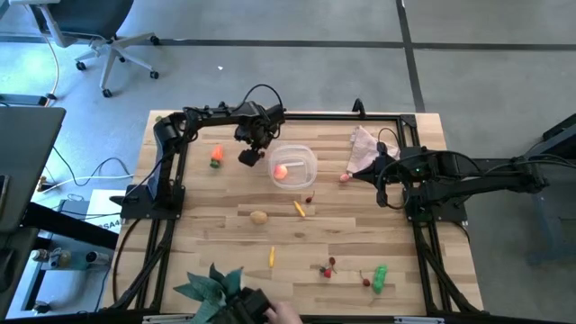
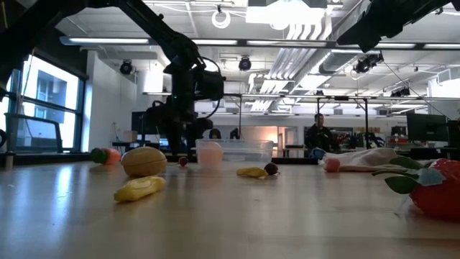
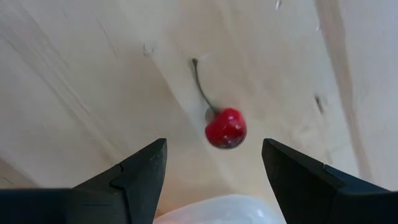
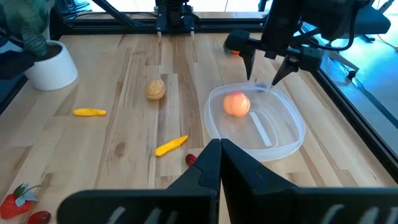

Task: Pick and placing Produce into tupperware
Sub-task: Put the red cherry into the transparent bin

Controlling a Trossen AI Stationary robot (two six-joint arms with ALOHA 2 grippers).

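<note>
The clear tupperware (image 1: 295,166) stands at the table's far middle with a pink-orange piece (image 1: 281,171) inside. My left gripper (image 1: 252,155) hangs open just left of it. In the left wrist view a red cherry with a stem (image 3: 226,127) shows on the wood between the open fingers (image 3: 214,168), untouched. My right gripper (image 1: 382,176) is shut and empty at the right, near a pink piece (image 1: 345,177). On the table lie an orange carrot (image 1: 216,155), a tan potato (image 1: 259,216), two yellow sticks (image 1: 300,209) (image 1: 271,256), red cherries (image 1: 327,267) and a green pepper (image 1: 380,277).
A pinkish-beige cloth (image 1: 364,144) lies at the far right. A green leafy plant in a white pot (image 1: 211,286) stands at the near edge, with a person's hand (image 1: 281,313) beside it. A dark cherry (image 1: 309,198) lies near the tupperware. Black frame rails run along the table's edges.
</note>
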